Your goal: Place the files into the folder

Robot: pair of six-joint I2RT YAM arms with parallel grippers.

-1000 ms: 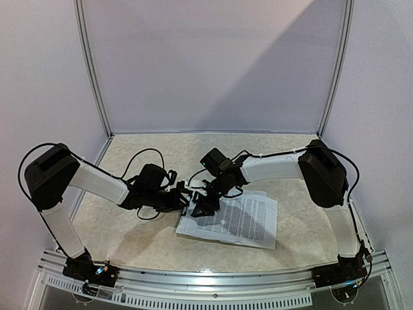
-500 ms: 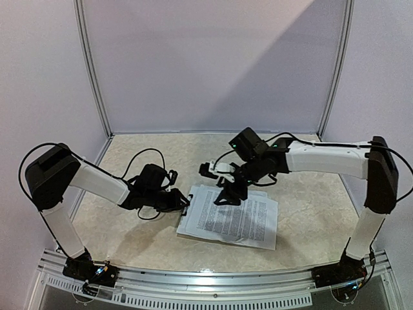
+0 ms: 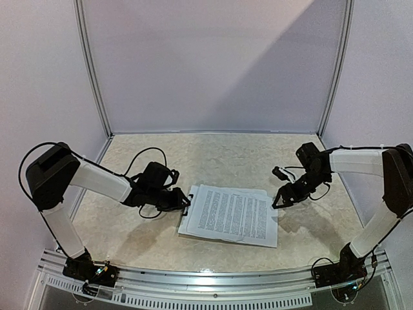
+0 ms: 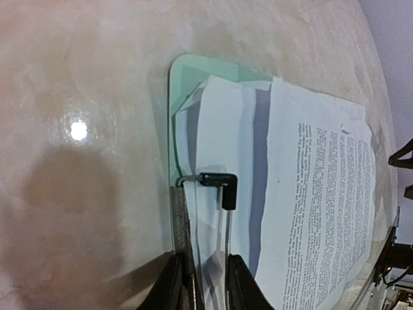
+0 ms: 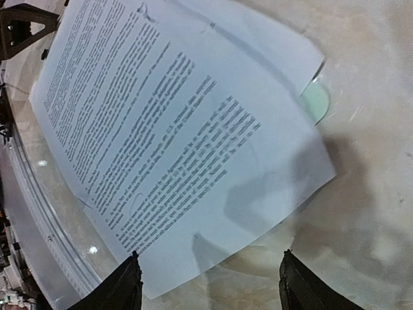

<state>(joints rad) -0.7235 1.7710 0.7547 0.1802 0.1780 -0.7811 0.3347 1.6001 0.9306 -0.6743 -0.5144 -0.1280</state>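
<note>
table (image 3: 193,152) beige, marbled, glossy | walls (image 3: 213,64) lilac, metal posts (image 3: 90,64) | files (image 3: 232,213) on mint folder (image 4: 193,71), mid-table | left hand (image 4: 203,284) narrow, pinching clip (image 4: 219,184) | right hand (image 5: 210,290) wide, at files' right edge

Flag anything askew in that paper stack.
The files are not squared up: the top printed sheet lies skewed over the sheets below, whose corner pokes out past it. The stack also appears to overhang the mint-green clipboard, leaving only a corner of it showing at that end.
</note>
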